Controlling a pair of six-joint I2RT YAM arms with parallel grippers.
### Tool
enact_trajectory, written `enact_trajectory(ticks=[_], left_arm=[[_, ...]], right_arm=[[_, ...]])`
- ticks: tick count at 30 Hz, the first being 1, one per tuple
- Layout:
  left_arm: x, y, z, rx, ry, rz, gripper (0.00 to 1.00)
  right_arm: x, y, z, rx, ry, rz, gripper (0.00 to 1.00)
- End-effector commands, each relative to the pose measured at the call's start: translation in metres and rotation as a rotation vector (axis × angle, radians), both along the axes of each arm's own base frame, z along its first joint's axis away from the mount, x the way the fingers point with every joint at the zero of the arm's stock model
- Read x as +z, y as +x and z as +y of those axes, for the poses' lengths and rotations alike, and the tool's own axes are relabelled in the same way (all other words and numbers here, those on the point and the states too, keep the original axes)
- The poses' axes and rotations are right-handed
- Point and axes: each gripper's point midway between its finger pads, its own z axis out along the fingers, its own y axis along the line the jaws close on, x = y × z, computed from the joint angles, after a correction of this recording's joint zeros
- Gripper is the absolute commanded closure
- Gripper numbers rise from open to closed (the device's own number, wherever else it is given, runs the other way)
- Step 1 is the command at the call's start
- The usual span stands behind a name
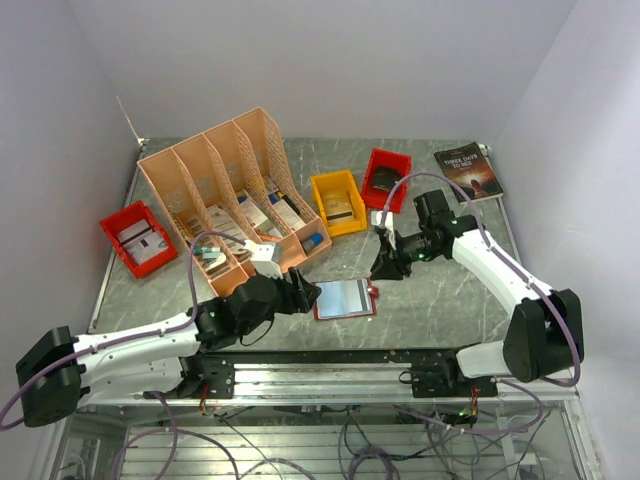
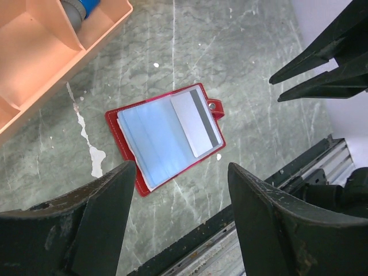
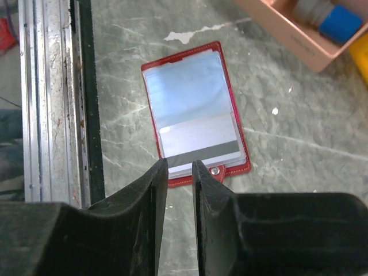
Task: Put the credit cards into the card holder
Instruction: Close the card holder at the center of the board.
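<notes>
Bench [image 1: 440,290] of grey marble carries an orange file rack [image 1: 225,190] at the back. Left fingers [image 2: 98,218] stand wide and right fingers [image 3: 144,213] narrow and empty, both above the open red card holder [image 2: 155,138] near the front edge. A greyish striped card [image 2: 197,122] lies at its snap end.

1. Your L arm [image 1: 130,345] & R arm [image 1: 490,262] look the same: long, smooth white tubes w/ fat black joints between them.
2. The end of each arm nearest you is a big black block w/ round corners.
3. A thin grey-purple cable [image 1: 191,270] loops along the L arm. The R arm has one just like it [image 1: 430,175].
4. L gripper [image 1: 308,295] & R gripper [image 1: 383,270] are black w/ a white block on top.
5. Up close, L fingers [image 2: 98,224] are thick, dull black wedges w/ tiny pale scuffs.
6. R fingers [image 3: 138,224] are black & a bit rough too, w/ flat inner sides.
</notes>
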Motion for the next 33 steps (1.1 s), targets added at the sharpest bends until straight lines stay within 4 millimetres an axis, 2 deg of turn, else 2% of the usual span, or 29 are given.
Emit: enact_trajectory(ticks=[1,5,13,19,25,30,33], left_arm=[[0.005,-0.008,0.004,-0.015,-0.062,-0.003,0.23],[0.001,-0.013,0.009,-0.02,-0.074,0.012,0.21],[-0.015,-0.026,0.016,-0.031,-0.053,0.102,0.22],[-0.023,-0.029,0.023,-0.004,-0.061,0.13,0.22],[-0.036,-0.027,0.017,0.002,-0.049,0.155,0.28],[-0.046,-0.021,0.011,0.014,-0.025,0.162,0.36],[-0.053,-0.018,0.006,0.02,-0.001,0.168,0.41]], right_arm=[[0.018,-0.01,0.005,0.132,0.089,-0.134,0.75],[0.01,-0.019,-0.001,0.25,0.074,-0.245,0.67],[-0.014,-0.003,-0.014,0.288,-0.039,-0.357,0.56],[-0.029,0.003,-0.02,0.361,-0.089,-0.417,0.52],[-0.054,-0.01,-0.011,0.445,-0.037,-0.394,0.5],[-0.071,0.012,-0.014,0.355,-0.137,-0.375,0.51],[-0.078,0.016,-0.017,0.322,-0.165,-0.362,0.5]])
